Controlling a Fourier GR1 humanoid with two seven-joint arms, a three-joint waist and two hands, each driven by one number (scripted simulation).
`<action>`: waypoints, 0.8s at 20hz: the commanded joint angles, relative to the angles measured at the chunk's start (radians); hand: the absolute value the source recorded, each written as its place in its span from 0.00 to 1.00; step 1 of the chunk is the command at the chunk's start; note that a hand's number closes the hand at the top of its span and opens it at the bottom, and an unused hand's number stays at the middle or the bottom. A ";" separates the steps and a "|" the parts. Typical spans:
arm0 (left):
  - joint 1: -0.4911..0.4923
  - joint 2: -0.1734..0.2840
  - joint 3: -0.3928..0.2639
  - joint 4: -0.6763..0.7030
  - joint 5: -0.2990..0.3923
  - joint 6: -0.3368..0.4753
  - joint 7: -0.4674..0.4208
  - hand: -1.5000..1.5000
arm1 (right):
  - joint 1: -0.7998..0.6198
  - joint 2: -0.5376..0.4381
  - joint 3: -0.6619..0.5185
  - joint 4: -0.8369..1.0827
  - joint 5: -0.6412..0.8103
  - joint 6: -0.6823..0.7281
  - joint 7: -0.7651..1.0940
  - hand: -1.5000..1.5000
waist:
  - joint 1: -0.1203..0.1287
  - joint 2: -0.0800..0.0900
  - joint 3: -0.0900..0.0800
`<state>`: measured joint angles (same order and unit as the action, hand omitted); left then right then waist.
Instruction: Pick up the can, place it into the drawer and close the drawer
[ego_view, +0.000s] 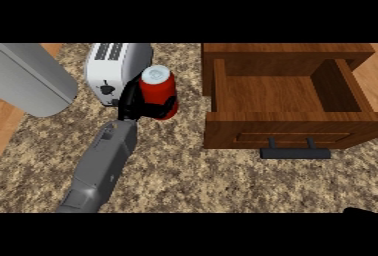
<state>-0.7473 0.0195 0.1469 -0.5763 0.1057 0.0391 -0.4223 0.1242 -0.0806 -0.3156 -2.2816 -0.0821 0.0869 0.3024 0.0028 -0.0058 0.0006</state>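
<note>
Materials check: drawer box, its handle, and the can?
Drawer: looks like wood, brown with visible grain, matte. Handle: dark bar on two posts, flat black finish; metal or plastic, can't tell. Can: glossy red body with a pale silvery top, likely painted metal. The left hand has its fingers curled round it.

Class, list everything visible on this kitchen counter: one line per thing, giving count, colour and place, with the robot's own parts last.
can: one, red with a pale top, left of centre, upright
toaster: one, white, behind the can
drawer: one, brown wood, open, at right
drawer handle: one, black, on the drawer's front
grey object: one, at the left edge
counter: one, speckled brown
left hand: one, black, curled round the can
right hand: black, barely showing, bottom right corner
</note>
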 joint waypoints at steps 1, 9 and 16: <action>0.008 -0.017 -0.063 -0.205 -0.007 0.016 0.180 1.00 | -0.003 0.003 0.005 -0.028 0.014 -0.012 0.021 0.00 | 0.012 -0.004 0.000; -0.096 -0.019 -0.247 -0.389 0.139 0.215 0.390 1.00 | -0.025 0.016 0.032 0.058 0.059 0.001 -0.058 0.00 | -0.006 0.002 0.000; -0.316 -0.019 -0.257 -0.431 0.074 0.298 0.629 1.00 | -0.070 -0.032 -0.003 -0.028 0.010 -0.021 0.085 0.00 | -0.012 0.003 0.000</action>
<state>-0.9864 0.0005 -0.0770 -0.9675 0.1804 0.2906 0.1012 0.0743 -0.0974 -0.3125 -2.2786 -0.0662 0.0769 0.3358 -0.0064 -0.0031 0.0004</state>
